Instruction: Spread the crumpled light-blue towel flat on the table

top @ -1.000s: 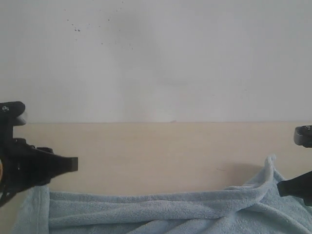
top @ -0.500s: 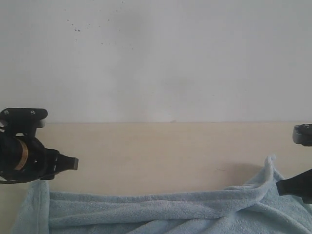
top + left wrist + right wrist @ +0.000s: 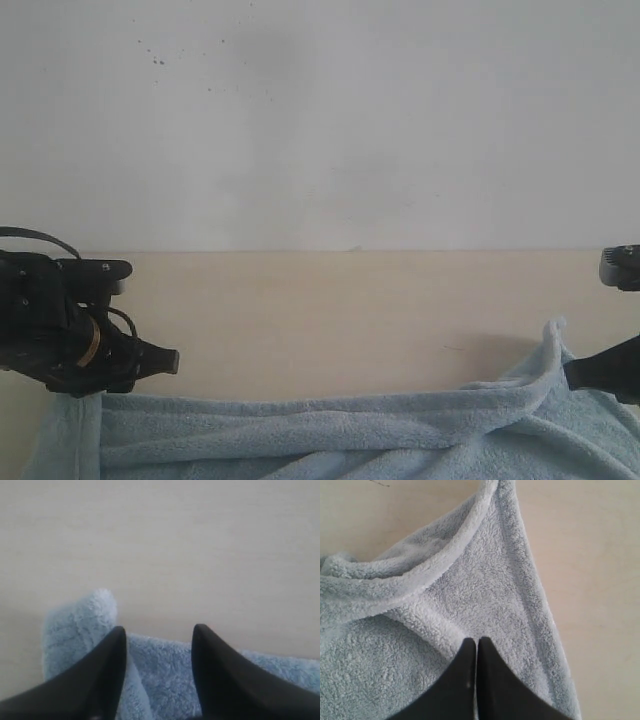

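The towel [image 3: 330, 435] is laid along the near edge of the table [image 3: 330, 310], with a fold raised at its right end, so flattening is judged unfinished. Over its left corner the left gripper [image 3: 159, 629] is held low, jaws parted and empty. At its right end the right gripper [image 3: 472, 641] is clenched and pointed mostly down; pinched cloth cannot be confirmed.

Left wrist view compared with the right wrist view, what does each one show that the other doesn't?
Only the left wrist view: the left gripper with jaws apart over a rounded corner of the towel, and much bare table beyond. Only the right wrist view: the right gripper with jaws shut, a rolled fold and a hemmed edge. Both: pale blue terry cloth lying on the beige tabletop.
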Controlling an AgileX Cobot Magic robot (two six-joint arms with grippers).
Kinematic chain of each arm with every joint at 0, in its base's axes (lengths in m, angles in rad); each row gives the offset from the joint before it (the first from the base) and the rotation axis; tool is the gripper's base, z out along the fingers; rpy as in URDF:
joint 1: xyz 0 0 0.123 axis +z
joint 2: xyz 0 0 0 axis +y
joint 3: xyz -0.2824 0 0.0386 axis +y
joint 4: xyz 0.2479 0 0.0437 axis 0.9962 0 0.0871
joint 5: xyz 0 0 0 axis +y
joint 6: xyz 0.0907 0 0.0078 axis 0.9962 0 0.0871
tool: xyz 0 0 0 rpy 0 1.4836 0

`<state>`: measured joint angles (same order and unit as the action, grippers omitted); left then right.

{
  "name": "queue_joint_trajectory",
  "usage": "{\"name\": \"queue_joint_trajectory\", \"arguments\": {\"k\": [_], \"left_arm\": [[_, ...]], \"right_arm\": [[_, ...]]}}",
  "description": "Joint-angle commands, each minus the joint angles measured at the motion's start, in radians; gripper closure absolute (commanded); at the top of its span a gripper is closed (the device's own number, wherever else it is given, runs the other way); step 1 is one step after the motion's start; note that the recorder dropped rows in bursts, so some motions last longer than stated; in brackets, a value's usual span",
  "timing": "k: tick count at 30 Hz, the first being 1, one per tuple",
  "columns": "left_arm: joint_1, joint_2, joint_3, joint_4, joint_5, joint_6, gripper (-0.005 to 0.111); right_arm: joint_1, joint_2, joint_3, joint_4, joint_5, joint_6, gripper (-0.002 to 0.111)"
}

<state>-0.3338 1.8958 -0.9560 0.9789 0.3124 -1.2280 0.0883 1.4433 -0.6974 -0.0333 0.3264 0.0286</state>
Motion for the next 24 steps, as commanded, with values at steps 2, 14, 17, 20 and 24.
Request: {"name": "queue_joint_trajectory", "arguments": {"k": [2,14,17,20,24], "left_arm": [[0.014,-0.002,-0.005,0.036,0.072,-0.012,0.065],[0.014,-0.002,-0.005,0.141,0.055,-0.106,0.065],[0.014,-0.002,-0.005,0.156,0.055,-0.117,0.065],[0.014,-0.002,-0.005,0.170,0.055,-0.131,0.065],[0.014,0.006,-0.005,0.183,0.056,-0.133,0.065]], "right_arm": [[0.002,-0.006,-0.001,0.004,-0.012,-0.007,0.108],[0.002,-0.006,-0.001,0.004,-0.024,-0.007,0.108],[0.002,-0.006,-0.001,0.004,-0.027,-0.007,0.108],[0.002,-0.006,-0.001,0.004,-0.027,-0.007,0.108],[0.002,-0.006,-0.001,0.004,-0.024,-0.007,0.108]]}}
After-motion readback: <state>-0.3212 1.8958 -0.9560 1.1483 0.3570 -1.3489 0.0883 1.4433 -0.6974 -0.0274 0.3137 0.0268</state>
